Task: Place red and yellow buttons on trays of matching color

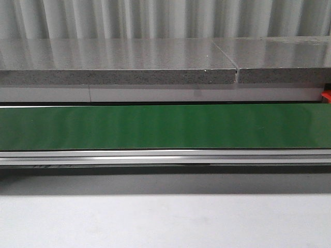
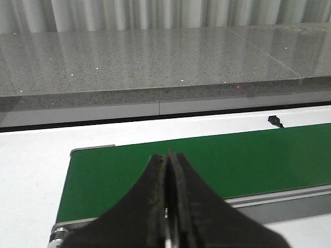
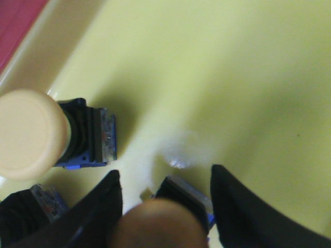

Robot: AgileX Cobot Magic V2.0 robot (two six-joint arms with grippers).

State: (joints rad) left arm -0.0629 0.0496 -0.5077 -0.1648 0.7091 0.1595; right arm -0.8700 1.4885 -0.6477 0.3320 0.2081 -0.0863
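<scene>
In the right wrist view my right gripper (image 3: 164, 173) hangs low over the yellow tray (image 3: 232, 77). Its jaws stand open on either side of a yellow button (image 3: 158, 225) with a dark body, and a gap shows on one side. A second yellow button (image 3: 31, 134) with a black and blue body lies on its side in the tray nearby. Part of a third button body (image 3: 26, 212) shows at the frame edge. A corner of the red tray (image 3: 15, 20) shows beyond the yellow rim. My left gripper (image 2: 168, 155) is shut and empty above the end of the green belt (image 2: 248, 160). No red button shows.
The front view shows the green conveyor belt (image 1: 165, 126) with nothing on it, a grey stone ledge (image 1: 119, 64) behind it and a red object (image 1: 326, 96) at the far right. Neither arm shows there. A small black piece (image 2: 275, 121) lies on the white surface beyond the belt.
</scene>
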